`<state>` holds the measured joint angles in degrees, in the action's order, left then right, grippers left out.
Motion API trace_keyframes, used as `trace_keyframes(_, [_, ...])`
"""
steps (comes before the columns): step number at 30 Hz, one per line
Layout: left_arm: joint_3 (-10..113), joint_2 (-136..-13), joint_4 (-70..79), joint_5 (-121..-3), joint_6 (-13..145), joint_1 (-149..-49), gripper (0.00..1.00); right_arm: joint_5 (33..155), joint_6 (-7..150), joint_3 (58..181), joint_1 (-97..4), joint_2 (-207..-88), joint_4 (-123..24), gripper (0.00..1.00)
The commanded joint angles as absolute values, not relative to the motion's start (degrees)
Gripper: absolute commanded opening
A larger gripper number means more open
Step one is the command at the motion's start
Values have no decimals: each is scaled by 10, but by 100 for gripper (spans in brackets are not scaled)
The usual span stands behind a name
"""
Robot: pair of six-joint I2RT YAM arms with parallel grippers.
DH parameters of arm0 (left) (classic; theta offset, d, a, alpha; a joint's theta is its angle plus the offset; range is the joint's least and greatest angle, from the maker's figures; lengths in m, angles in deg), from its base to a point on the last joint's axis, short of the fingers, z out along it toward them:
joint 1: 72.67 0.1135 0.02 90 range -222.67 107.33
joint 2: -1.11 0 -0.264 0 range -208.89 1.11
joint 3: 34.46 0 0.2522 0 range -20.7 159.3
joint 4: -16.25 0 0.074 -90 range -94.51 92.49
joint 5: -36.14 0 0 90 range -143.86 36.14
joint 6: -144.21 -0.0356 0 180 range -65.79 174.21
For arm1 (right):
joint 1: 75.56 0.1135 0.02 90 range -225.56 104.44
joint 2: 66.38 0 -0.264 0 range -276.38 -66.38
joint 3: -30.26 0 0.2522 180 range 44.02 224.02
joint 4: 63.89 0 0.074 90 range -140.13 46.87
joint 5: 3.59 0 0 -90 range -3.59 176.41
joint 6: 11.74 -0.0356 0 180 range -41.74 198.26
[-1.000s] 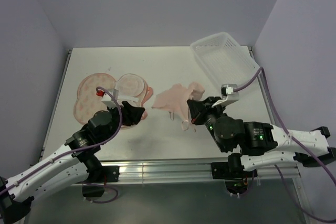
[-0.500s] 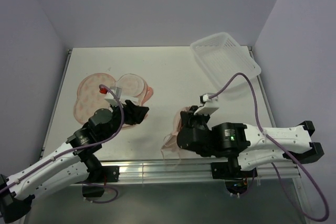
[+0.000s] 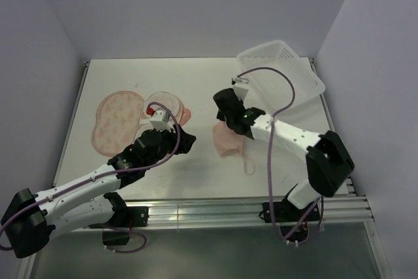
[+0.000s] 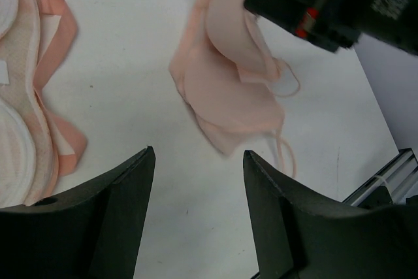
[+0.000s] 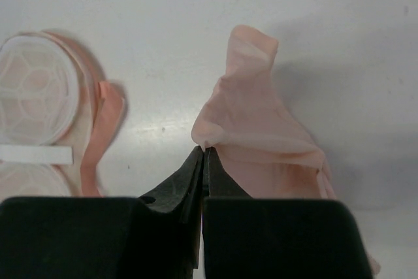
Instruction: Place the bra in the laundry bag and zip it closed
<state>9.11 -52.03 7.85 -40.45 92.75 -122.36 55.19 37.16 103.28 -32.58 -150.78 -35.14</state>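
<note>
right gripper [image 5: 204, 153]: fingers pressed together, pinching a folded edge of the bra [image 5: 261, 129]. the rest of the fabric bunches below and droops onto the table [image 3: 196, 83] near its middle.

left gripper [image 4: 198, 161]: fingers spread, nothing between them, bare table underneath. the bra is just ahead of it and to its right. the laundry bag [image 4: 19, 129] is at its left, lying open with whitish mesh showing and its pink edge toward the bra.

a strip of bare table separates the bag and the bra. a thin strap trails toward the near edge. the white basket [image 3: 281, 73] sits at the far right corner, well apart.
</note>
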Motion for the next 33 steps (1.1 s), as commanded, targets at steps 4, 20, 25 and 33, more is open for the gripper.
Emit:
trace_keyframes(4, [109,-565,160,-417,916,-1221,65,641,407,1127,-372,-1641,-436,0])
trace_keyframes(20, [68,-612,312,-436,833,-1240,76,597,392,1001,-315,-1312,-425,0])
trace_keyframes(25, [84,-656,380,-409,786,-1291,86,570,376,987,-279,-1239,-393,0])
trace_keyframes(33, [102,-736,450,-433,781,-1365,97,510,323,983,-200,-1175,-321,0])
